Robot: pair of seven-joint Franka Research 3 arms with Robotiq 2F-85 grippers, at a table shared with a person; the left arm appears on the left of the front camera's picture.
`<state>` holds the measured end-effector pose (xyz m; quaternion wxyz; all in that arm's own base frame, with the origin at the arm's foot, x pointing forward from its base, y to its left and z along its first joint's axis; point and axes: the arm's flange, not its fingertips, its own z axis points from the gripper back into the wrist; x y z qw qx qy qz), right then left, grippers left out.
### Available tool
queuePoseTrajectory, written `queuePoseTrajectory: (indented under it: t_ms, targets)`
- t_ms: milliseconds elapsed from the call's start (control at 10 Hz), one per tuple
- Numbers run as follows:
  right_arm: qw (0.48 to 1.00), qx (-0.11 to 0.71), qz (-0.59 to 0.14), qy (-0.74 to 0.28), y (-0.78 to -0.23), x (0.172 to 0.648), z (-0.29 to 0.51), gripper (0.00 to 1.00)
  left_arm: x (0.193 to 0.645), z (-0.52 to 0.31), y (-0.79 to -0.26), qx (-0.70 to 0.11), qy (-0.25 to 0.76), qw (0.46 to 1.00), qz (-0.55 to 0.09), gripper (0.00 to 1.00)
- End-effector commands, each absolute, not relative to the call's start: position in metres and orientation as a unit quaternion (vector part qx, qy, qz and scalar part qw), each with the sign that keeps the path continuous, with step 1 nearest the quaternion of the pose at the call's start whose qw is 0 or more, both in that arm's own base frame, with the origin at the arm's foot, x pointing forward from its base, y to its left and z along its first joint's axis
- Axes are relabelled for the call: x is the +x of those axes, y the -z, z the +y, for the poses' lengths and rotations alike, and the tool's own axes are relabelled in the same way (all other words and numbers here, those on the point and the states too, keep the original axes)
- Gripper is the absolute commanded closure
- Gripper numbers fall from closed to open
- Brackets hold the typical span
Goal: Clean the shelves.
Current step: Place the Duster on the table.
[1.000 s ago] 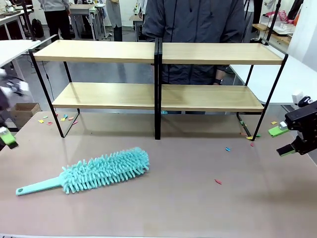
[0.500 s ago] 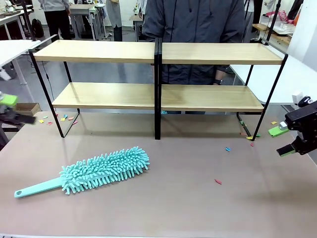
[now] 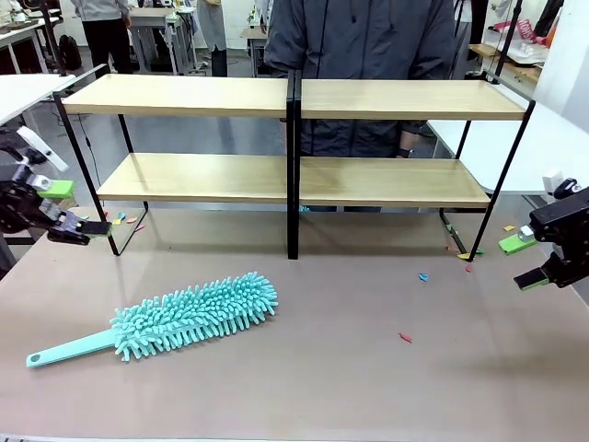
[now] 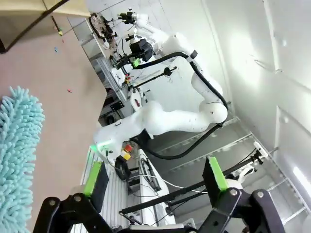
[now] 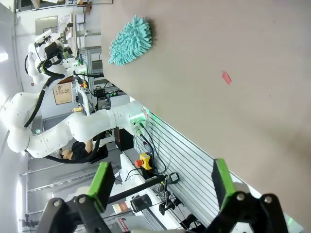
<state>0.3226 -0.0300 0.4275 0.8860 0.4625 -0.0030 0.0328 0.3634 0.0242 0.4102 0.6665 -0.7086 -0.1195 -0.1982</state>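
The shelves (image 3: 193, 95) stand across the far half of the table: four light wooden boards on a thin black frame with a black central post. A teal fluffy duster (image 3: 198, 314) lies on the table in front of the left half, handle pointing to the lower left. My left gripper (image 3: 78, 209) hovers open beside the rack's left leg, holding nothing. At the right table edge my right gripper (image 3: 525, 262) is open and holds nothing. The left wrist view has the open left gripper (image 4: 155, 177) and the duster (image 4: 17, 160) at its left. In the right wrist view the open right gripper (image 5: 162, 178) faces the distant duster (image 5: 130, 40).
A person in a dark grey jacket (image 3: 363, 41) stands behind the shelves, one hand (image 3: 409, 147) low at the right. Small coloured scraps lie by the left leg (image 3: 115, 220), by the right leg (image 3: 465, 255) and on the brown table (image 3: 405, 338).
My left gripper has swung from the lower left table edge up toward the rack's left leg. The duster has shifted slightly left and settled. The right arm is still.
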Motion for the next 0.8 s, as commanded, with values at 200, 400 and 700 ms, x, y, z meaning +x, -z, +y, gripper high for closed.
queuePoseTrajectory:
  t_ms: [200,400,700]
  targets:
    - [0.884,0.466,-0.006,-0.041,-0.4286,0.3224,-0.0319,0.0,0.3542,0.0265,-0.4229,-0.696,0.202,0.676,-0.131,0.0]
    - [0.884,0.466,-0.006,-0.041,-0.4286,0.3224,-0.0319,0.0,0.3542,0.0265,-0.4229,-0.696,0.202,0.676,-0.131,0.0]
    - [0.884,0.466,-0.006,-0.041,-0.4286,0.3224,-0.0319,0.0,0.3542,0.0265,-0.4229,-0.696,0.202,0.676,-0.131,0.0]
